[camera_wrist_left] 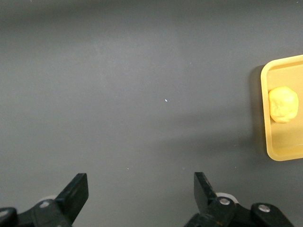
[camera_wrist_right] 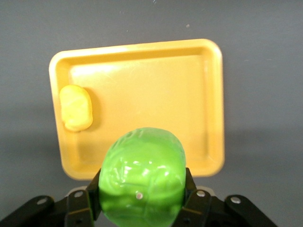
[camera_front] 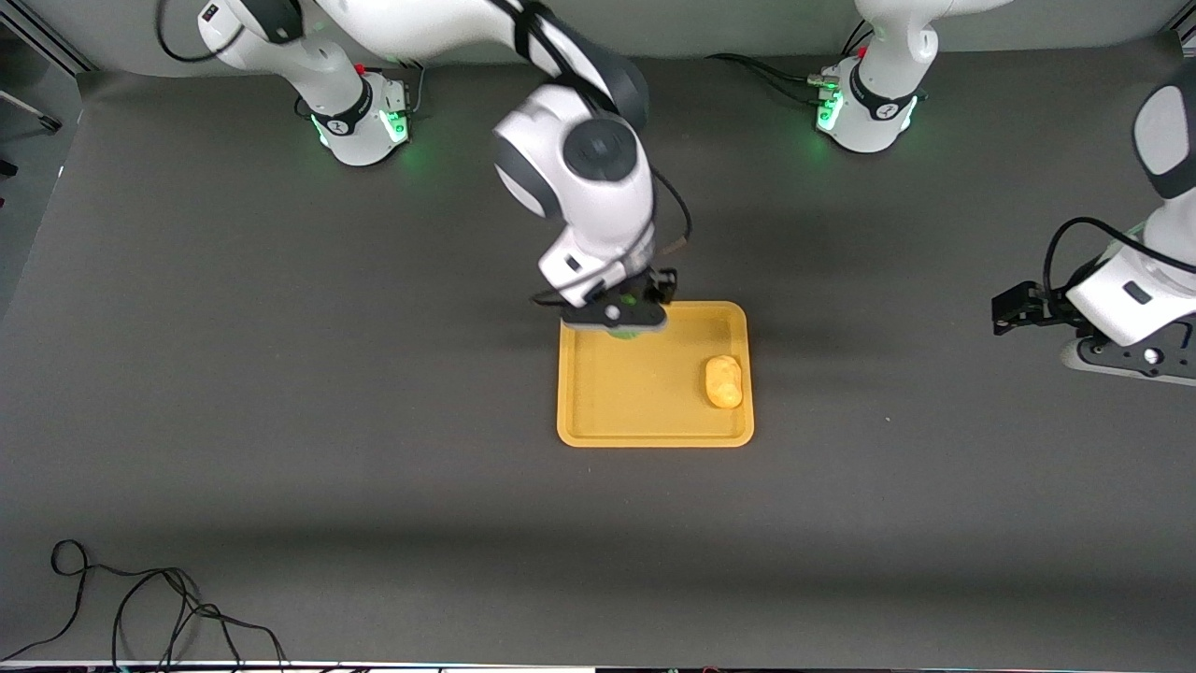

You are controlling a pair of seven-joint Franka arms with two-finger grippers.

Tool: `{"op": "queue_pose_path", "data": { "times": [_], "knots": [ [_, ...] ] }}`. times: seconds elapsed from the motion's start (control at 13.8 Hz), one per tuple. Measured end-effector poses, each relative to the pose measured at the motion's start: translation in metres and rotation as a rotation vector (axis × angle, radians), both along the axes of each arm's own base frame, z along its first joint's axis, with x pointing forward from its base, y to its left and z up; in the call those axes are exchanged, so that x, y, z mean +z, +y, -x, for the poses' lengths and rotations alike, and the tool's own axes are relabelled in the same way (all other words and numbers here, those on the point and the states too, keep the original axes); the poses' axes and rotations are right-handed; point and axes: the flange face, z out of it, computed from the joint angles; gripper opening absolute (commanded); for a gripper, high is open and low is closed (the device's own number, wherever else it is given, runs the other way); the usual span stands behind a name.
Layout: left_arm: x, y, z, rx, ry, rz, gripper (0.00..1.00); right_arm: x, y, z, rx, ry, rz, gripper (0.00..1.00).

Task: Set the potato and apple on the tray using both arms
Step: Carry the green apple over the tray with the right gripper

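1. Near the middle of the dark grey tabletop (camera_front: 280, 421): the flat rectangular yellow-orange plastic tray (camera_front: 635, 432) with its low raised rim, roughly midway between the two arms' ends.
2. On the tray, close against the rim toward the left arm's end: the small lumpy oblong yellow-orange potato (camera_front: 723, 381), long axis running from nearer the front camera to farther from it. Already placed, by the look of it.
3. Over the tray's edge farthest from the front camera, at the corner toward the right arm's end: the right gripper (camera_front: 624, 316), clamped on the small round bright green apple (camera_wrist_right: 142, 176). Free tray floor lies just below and slightly nearer the front camera than the held apple, well apart from the potato; judged next: a short lowering and a release, nothing more.
4. Off toward the left arm's end of the tabletop, well apart from the tray: the left gripper (camera_front: 1014, 311), spread wide and holding nothing, apparently waiting.
5. Front view: only a sliver of green under the right gripper, the apple mostly hidden by the wrist. Right wrist view: the apple pressed between both fingers, and the whole tray with the potato below. Left wrist view: the left gripper's parted fingers (camera_wrist_left: 75, 191) over bare tabletop, the potato and one tray end at the picture's edge.
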Motion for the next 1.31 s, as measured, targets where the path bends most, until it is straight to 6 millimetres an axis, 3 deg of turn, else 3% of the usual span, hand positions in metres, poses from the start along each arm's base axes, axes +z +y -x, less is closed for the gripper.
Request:
{"op": "queue_pose_path", "data": {
  "times": [0.29, 0.51, 0.8, 0.87, 0.95, 1.16, 1.31],
  "knots": [
    [0.003, 0.007, -0.002, -0.011, 0.025, 0.002, 0.99, -0.1, 0.016, -0.006, 0.013, -0.011, 0.012, 0.39],
    [0.002, 0.008, -0.002, -0.012, 0.032, 0.003, 0.99, -0.14, 0.026, -0.001, 0.004, -0.029, -0.002, 0.39],
    [0.004, 0.01, -0.002, -0.021, 0.032, 0.003, 0.99, -0.165, 0.027, -0.004, 0.002, -0.06, 0.002, 0.39],
    [0.004, 0.012, -0.002, -0.019, 0.034, 0.003, 0.99, -0.17, 0.027, -0.004, 0.002, -0.064, 0.001, 0.48],
    [0.004, 0.015, -0.002, -0.013, 0.035, 0.003, 0.99, -0.173, 0.027, -0.004, 0.001, -0.067, 0.0, 0.99],
    [0.005, 0.03, -0.002, 0.008, 0.034, 0.002, 0.99, -0.17, 0.028, -0.006, -0.011, -0.074, -0.006, 1.0],
    [0.005, 0.041, -0.001, 0.024, 0.033, 0.0, 0.99, -0.149, 0.031, -0.01, -0.016, -0.083, -0.014, 1.0]
  ]
}}
